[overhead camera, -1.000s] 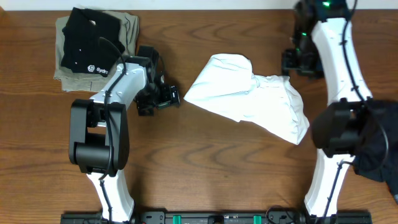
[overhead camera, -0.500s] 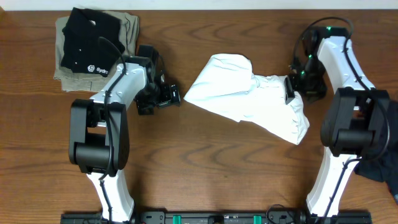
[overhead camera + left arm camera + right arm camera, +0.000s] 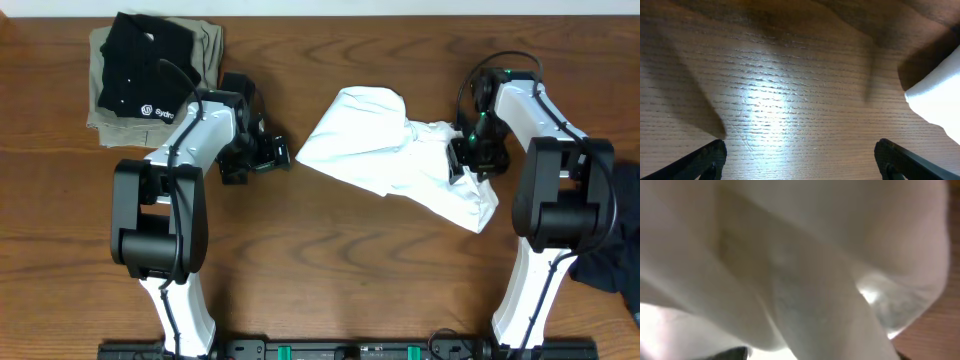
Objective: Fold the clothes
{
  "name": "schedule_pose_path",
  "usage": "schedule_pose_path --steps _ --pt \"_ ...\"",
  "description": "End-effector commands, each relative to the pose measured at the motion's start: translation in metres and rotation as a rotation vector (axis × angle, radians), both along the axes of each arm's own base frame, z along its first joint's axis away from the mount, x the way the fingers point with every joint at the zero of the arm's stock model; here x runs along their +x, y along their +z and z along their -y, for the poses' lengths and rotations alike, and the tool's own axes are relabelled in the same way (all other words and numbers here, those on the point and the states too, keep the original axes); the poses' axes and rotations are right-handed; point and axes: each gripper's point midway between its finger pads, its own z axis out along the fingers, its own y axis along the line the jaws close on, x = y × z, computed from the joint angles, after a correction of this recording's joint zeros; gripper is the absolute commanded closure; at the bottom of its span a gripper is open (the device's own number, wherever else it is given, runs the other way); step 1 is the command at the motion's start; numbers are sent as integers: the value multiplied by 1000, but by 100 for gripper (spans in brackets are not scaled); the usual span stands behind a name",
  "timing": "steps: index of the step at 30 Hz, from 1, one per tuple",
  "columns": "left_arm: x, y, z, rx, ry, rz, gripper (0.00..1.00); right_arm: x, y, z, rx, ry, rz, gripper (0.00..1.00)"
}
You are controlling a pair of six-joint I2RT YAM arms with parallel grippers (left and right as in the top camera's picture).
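The white T-shirt (image 3: 395, 155) lies crumpled in the middle of the table. My left gripper (image 3: 278, 155) is open and empty just left of the shirt. In the left wrist view its fingers (image 3: 799, 150) frame bare wood, with the shirt's edge (image 3: 940, 100) at the right. My right gripper (image 3: 463, 160) is down on the shirt's right part. The right wrist view is filled with white fabric (image 3: 805, 265). Its fingertips (image 3: 817, 354) show only at the bottom edge, half closed, with cloth between them.
A folded black shirt with a white logo (image 3: 140, 65) lies on a folded khaki garment (image 3: 205, 45) at the back left. A dark garment (image 3: 612, 250) lies at the right edge, beside the right arm's base.
My right arm has swung from the back right corner down and left onto the shirt's right part. The left arm and the shirt have not moved.
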Motion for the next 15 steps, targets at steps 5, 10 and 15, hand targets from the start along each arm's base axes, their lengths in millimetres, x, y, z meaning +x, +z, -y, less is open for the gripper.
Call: schedule_pose_path --steps 5,10,15 --pt "-1 6 -1 -7 2 8 4 6 -4 -17 72 -84 19 99" --pt "-1 6 -1 -7 3 8 4 16 11 -17 60 -136 43 99" --pt "-2 6 -1 -6 3 4 3 33 42 -3 24 -179 96 99"
